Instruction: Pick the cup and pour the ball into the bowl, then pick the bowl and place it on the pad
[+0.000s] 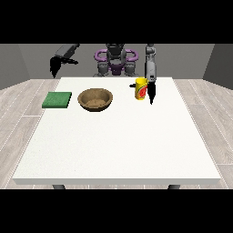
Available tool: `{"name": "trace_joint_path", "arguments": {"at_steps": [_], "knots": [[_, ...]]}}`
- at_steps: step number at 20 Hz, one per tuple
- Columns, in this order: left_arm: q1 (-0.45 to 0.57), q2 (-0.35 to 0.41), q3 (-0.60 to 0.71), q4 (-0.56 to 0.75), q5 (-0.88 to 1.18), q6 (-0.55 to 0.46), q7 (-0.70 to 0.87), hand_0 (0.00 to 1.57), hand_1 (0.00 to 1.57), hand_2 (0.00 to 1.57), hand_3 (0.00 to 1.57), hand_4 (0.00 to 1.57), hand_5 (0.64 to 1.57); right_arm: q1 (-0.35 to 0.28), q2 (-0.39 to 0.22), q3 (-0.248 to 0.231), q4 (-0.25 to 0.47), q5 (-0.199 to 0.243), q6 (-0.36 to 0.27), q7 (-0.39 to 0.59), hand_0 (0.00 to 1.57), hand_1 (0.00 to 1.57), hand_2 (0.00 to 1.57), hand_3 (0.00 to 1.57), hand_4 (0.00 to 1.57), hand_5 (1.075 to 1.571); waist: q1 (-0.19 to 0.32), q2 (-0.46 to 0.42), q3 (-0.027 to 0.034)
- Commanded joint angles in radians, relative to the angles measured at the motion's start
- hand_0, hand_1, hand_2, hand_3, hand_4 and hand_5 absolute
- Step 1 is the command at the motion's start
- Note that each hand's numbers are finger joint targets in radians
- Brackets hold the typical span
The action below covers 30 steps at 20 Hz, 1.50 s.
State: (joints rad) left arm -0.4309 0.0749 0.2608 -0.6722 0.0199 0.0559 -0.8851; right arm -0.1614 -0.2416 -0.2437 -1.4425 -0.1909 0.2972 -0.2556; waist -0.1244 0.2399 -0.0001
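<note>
A yellow cup (141, 88) with a red mark stands upright on the white table (118, 141), at the back right. The ball is hidden from this view. The hand at the view's right (151, 92) hangs down right beside the cup, its fingers pointing at the table; I cannot tell whether they touch the cup. A brown bowl (95, 99) sits left of the cup, near the table's middle back. A green pad (57, 99) lies flat at the left edge. The hand at the view's left (54, 67) is raised off the table's back left corner, fingers drooping down.
The robot's torso (116, 59) stands behind the table's far edge. Grey walls and a wood floor surround the table.
</note>
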Motion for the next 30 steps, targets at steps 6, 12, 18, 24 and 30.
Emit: {"name": "trace_joint_path", "arguments": {"at_steps": [6,12,18,24,30], "knots": [[0.016,0.012,-0.050,0.074,-0.140,0.242,-0.115,1.29,1.29,1.57,1.57,1.40,1.268,-0.040,-0.090,-0.062,0.039,-0.061,0.077,0.016,0.00,0.00,0.00,0.00,0.00,1.570,-0.045,0.028,-0.0001],[0.059,-0.031,-0.071,0.054,-0.178,0.317,-0.111,1.33,1.33,1.57,1.57,1.50,1.241,-0.034,-0.133,-0.099,0.066,-0.091,0.105,0.039,0.00,0.00,0.00,0.00,0.00,1.570,-0.039,-0.015,0.0001],[-0.020,0.168,-0.135,0.015,-0.319,0.378,0.187,1.38,1.38,1.57,1.57,1.57,1.341,0.030,-0.088,-0.058,0.127,-0.044,0.079,0.078,0.00,0.00,0.00,0.00,0.00,1.569,0.000,-0.208,0.0025],[-0.189,0.322,-0.213,0.016,-0.468,0.349,0.494,1.46,1.46,1.57,1.57,1.57,1.282,0.025,-0.067,-0.057,0.192,-0.035,0.072,0.058,0.00,0.00,0.00,0.00,0.00,1.568,0.007,-0.250,0.0019],[-0.256,0.273,-0.267,-0.051,-0.549,0.338,0.638,1.46,1.46,1.57,1.57,1.57,1.294,0.033,-0.098,-0.079,0.285,-0.009,0.115,-0.055,0.00,0.00,0.00,0.00,0.00,1.568,0.030,-0.222,0.0007]]}}
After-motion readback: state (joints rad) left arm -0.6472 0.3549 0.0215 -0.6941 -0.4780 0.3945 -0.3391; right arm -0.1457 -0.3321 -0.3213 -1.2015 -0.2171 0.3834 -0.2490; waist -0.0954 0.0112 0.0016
